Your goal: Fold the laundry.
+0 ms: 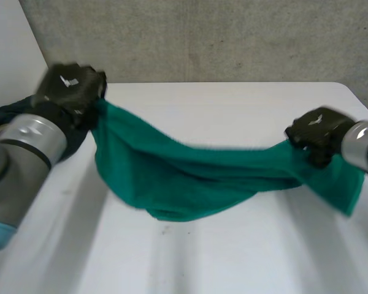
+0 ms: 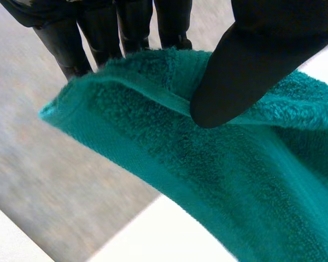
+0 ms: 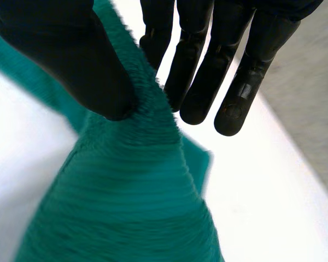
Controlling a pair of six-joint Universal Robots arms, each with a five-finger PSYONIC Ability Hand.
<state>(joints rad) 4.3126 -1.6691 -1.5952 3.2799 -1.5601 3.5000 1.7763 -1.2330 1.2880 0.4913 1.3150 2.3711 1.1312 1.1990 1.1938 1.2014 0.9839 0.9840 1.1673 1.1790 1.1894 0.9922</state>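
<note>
A green towel (image 1: 190,177) hangs stretched between my two hands above the white table (image 1: 233,104); its middle sags down to the tabletop. At the far left, my left hand (image 1: 70,89) is shut on the towel's end. In the left wrist view its thumb (image 2: 246,71) presses the towel (image 2: 208,180) near a corner against the fingers (image 2: 126,27) behind. At the right, my right hand (image 1: 316,131) grips the other end. In the right wrist view its thumb (image 3: 82,65) pinches the towel (image 3: 131,185) against the straight fingers (image 3: 208,71). A flap of towel hangs below the right hand.
A dark cloth (image 1: 9,113) lies at the table's left edge, under my left arm. A grey wall (image 1: 221,37) rises just behind the table's far edge. The table's right corner is near my right hand.
</note>
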